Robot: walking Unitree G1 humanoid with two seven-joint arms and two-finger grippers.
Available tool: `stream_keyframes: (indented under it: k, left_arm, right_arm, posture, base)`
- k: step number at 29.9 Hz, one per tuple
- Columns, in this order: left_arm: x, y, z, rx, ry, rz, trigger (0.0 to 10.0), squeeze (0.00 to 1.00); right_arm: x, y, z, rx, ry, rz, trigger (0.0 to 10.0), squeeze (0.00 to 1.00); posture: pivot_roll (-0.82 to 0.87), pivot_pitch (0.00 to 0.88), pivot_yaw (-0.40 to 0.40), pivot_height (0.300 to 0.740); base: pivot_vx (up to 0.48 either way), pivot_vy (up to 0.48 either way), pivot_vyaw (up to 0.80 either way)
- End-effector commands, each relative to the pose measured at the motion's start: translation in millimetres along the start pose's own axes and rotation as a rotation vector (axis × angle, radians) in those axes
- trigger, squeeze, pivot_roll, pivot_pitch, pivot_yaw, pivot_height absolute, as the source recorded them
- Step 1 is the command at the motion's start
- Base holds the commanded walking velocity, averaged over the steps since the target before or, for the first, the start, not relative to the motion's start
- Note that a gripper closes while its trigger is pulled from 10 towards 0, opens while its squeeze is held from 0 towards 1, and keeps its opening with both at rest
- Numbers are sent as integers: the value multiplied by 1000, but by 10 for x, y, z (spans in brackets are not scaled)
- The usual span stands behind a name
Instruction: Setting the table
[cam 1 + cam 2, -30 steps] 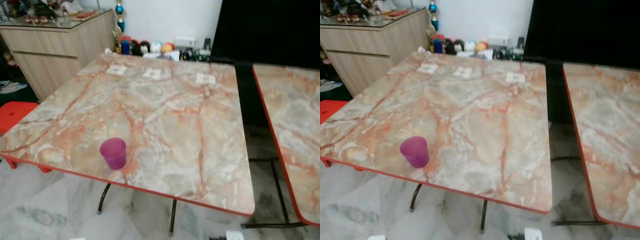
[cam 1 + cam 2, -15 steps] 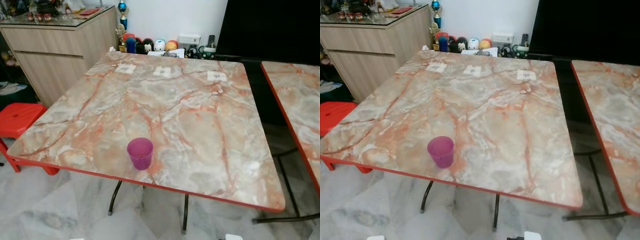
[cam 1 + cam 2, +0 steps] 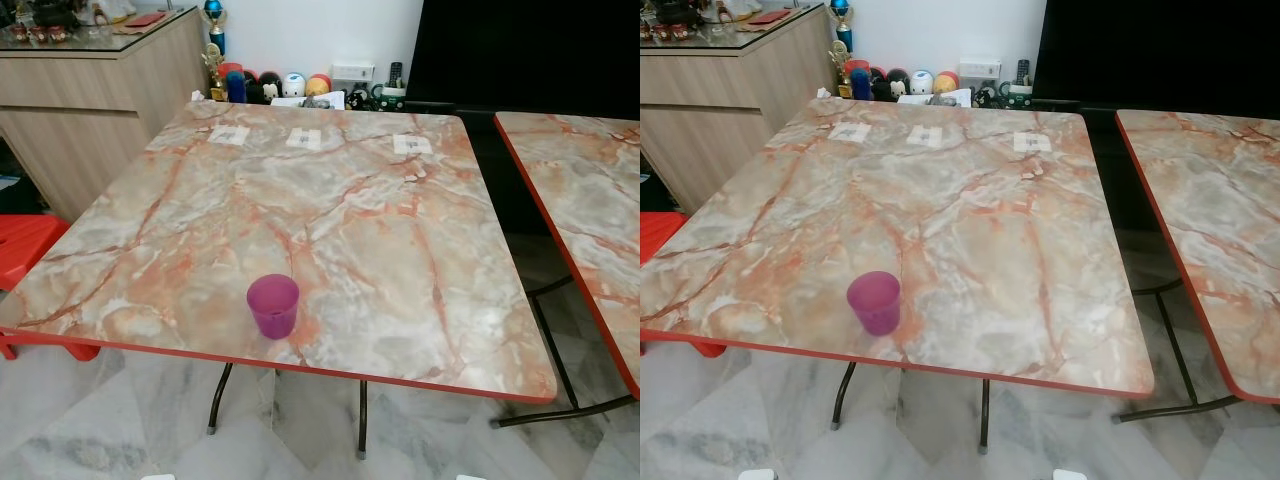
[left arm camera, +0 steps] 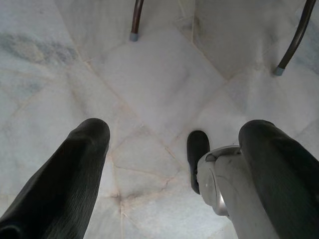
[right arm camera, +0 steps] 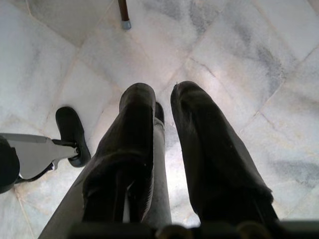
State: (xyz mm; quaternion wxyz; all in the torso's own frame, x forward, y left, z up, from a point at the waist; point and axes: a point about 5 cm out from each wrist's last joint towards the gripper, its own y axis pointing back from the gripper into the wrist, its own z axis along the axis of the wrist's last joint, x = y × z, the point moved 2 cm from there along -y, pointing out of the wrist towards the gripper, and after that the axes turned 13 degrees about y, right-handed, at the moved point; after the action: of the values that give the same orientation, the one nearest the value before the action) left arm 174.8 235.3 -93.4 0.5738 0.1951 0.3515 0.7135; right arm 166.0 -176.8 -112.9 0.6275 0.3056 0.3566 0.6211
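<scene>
A purple cup [image 3: 273, 306] stands upright near the front edge of the marble-patterned table [image 3: 400, 260] with a red rim. Three small paper labels [image 3: 304, 139] lie along the table's far side. Both arms hang down below the table's height. In the left wrist view my left gripper [image 4: 177, 128] points at the tiled floor, its fingers [image 4: 89, 144] wide apart and holding nothing. In the right wrist view my right gripper [image 5: 163, 92] also points at the floor, with its two fingers [image 5: 137, 114] close together and nothing between them.
A second table of the same kind [image 3: 590, 190] stands to the right across a narrow gap. A wooden sideboard [image 3: 90, 100] and a red stool [image 3: 25, 250] are on the left. Toys and small items [image 3: 290, 85] line the back wall beside a black panel [image 3: 520, 50].
The camera has shifted, so the table sits more squarely before me. The cup keeps its place on the table.
</scene>
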Motion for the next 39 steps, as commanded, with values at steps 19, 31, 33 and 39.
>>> stream_keyframes:
  k: [19, 31, 33, 39]
  left_arm:
    - [12, 38, 3, -76, 31, 16, 10000, 0]
    - [-3, 213, 649, -467, -69, -100, 10000, 0]
    - [-11, 245, 715, -505, -76, -110, 10000, 0]
    - [-99, 124, 616, -427, -41, -114, 10000, 0]
  right_arm:
    - [-52, 8, -38, 15, 5, -14, 10000, 0]
    - [-55, 12, -54, 20, 16, -11, 10000, 0]
    - [-53, 12, -54, 20, 17, -10, 10000, 0]
    - [-38, 10, -44, 15, 16, -5, 10000, 0]
  posture:
    - [49, 69, -3, 740]
    - [68, 56, 0, 740]
    - [71, 55, -1, 740]
    - [68, 59, -2, 740]
  base:
    - [0, 0, 0]
    - [0, 0, 0]
    - [0, 0, 0]
    - [0, 0, 0]
